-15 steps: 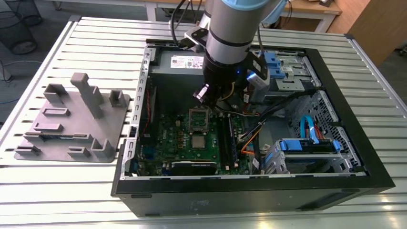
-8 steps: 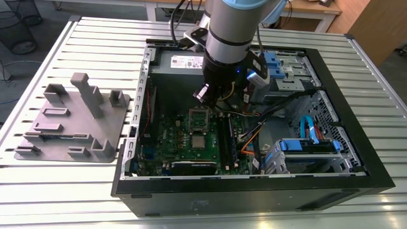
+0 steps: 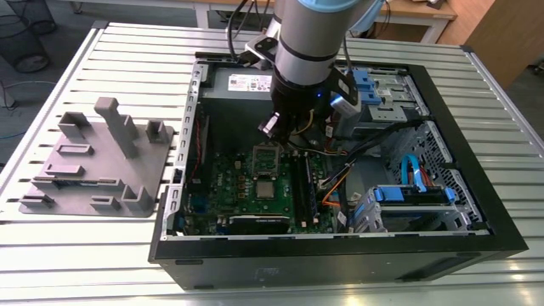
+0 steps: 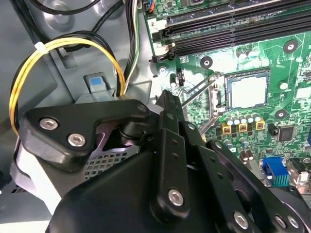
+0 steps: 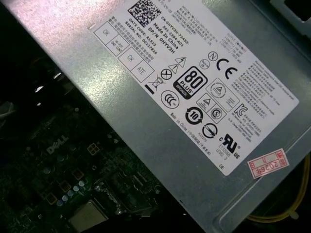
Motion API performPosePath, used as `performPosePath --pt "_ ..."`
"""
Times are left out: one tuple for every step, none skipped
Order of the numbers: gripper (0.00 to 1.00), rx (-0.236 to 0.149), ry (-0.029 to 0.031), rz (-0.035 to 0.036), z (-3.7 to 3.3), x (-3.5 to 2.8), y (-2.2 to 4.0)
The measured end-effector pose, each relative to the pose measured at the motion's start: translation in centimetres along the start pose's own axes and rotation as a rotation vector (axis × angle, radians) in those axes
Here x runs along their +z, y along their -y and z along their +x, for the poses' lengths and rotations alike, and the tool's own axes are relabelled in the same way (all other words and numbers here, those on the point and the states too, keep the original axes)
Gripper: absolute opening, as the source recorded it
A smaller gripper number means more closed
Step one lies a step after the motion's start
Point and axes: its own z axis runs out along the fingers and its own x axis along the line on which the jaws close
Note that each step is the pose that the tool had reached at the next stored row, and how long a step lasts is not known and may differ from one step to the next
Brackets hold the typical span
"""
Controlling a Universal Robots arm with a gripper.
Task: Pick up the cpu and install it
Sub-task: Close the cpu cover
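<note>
The black robot gripper (image 3: 274, 131) hangs inside the open black computer case (image 3: 476, 191), just beside the grey sheet-metal power-supply box (image 3: 242, 83) and over the edge of the green motherboard (image 3: 246, 185) nearest that box. The gripper is clenched shut, and nothing can be seen held in it. The cpu (image 3: 266, 189), a small flat square chip with a shiny silver-grey top, lies flat on the motherboard, well apart from the power-supply box. The hollow rectangular metal socket frame (image 3: 266, 155) stands tilted open between the two. In the second wrist view the cpu (image 4: 249, 88) appears to sit squarely in its socket with the thin wire latch lever (image 4: 194, 93) raised beside it, so the chip looks placed but not clamped. Judged risks: with the frame open, any knock against the frame or lever could shift the unclamped chip and damage the socket contacts. The looped yellow and black cable bundle (image 4: 63, 48), close by the power-supply box, could snag the gripper linkage during any sideways travel.
</note>
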Motion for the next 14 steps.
performPosePath --pt "0.11 -0.001 -0.0001 0.0000 0.03 -0.01 0.03" --pt "0.11 -0.003 -0.0002 -0.0001 0.07 -0.02 0.06" --pt "0.11 -0.004 -0.0004 -0.0001 0.09 -0.03 0.09" --pt "0.11 -0.005 -0.0005 -0.0002 0.12 -0.04 0.11" --pt "0.11 -0.007 -0.0006 -0.0002 0.14 -0.05 0.13" --pt "0.11 -0.008 -0.0008 -0.0003 0.15 -0.06 0.14" --pt "0.11 -0.009 -0.0010 -0.0003 0.16 -0.10 0.14" --pt "0.11 -0.010 -0.0010 -0.0004 0.16 -0.16 0.14" --pt "0.11 -0.011 -0.0010 -0.0005 0.16 -0.22 0.14" --pt "0.11 -0.012 -0.0011 -0.0005 0.16 -0.29 0.13" --pt "0.11 -0.014 -0.0013 -0.0005 0.16 -0.36 0.13" --pt "0.11 -0.015 -0.0013 -0.0006 0.16 -0.42 0.12" --pt "0.11 -0.016 -0.0015 -0.0006 0.16 -0.47 0.12" --pt "0.11 -0.017 -0.0015 -0.0007 0.16 -0.51 0.12"
